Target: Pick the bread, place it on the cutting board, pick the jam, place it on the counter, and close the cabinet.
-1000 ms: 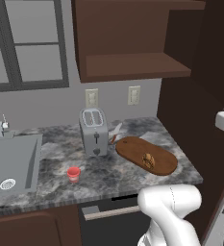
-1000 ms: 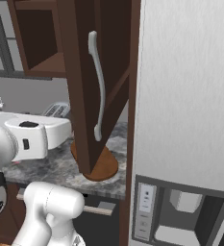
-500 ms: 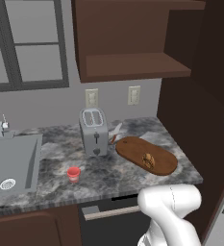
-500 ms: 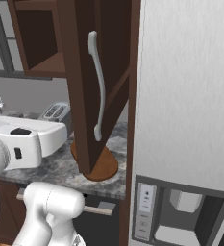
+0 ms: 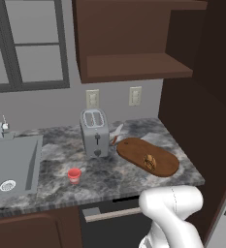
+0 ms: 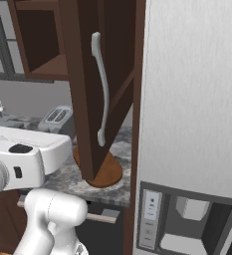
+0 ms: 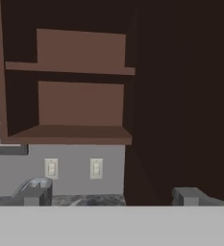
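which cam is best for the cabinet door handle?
Right base view: the handle shows full length on the open door. Left base view catches the door's inner face at its right; hand view gives its dark face beside the shelves.

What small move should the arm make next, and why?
Probably swing the open gripper toward the cabinet door's outer face to push it shut: the bread already lies on the cutting board, the jam stands on the counter, and the door hangs open.
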You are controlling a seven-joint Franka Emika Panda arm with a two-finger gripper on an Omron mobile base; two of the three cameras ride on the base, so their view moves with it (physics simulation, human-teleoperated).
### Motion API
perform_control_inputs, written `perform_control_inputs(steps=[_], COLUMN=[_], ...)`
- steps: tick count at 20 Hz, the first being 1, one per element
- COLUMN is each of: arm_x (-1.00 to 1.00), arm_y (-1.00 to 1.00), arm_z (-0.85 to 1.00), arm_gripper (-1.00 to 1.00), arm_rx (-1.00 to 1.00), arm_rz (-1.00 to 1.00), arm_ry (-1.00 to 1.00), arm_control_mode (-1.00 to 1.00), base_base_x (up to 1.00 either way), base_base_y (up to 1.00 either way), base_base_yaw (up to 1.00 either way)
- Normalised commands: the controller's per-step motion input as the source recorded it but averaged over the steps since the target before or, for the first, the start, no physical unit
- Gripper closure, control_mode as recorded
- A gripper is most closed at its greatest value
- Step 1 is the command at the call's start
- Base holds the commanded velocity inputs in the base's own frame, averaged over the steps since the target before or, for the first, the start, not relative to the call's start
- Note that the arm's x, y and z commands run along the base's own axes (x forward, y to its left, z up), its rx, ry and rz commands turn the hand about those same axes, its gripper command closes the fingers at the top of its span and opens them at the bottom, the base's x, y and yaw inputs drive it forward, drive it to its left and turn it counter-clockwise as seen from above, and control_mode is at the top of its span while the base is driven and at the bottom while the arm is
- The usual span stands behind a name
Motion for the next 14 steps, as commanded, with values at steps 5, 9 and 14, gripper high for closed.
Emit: perform_control_inputs(steps=[5,9,14], arm_x=[-0.11,0.00,0.00], arm_y=[-0.09,-0.14,-0.27], arm_z=[0.00,0.00,0.00], arm_gripper=[-1.00,-1.00,-1.00], arm_rx=[0.00,0.00,0.00], arm_rz=[-0.01,-0.02,-0.01], arm_ry=[-0.01,0.00,0.00], arm_control_mode=[-1.00,-1.00,-1.00], base_base_x=[0.00,0.00,0.00], base_base_y=[0.00,0.00,0.00], base_base_yaw=[0.00,0.00,0.00])
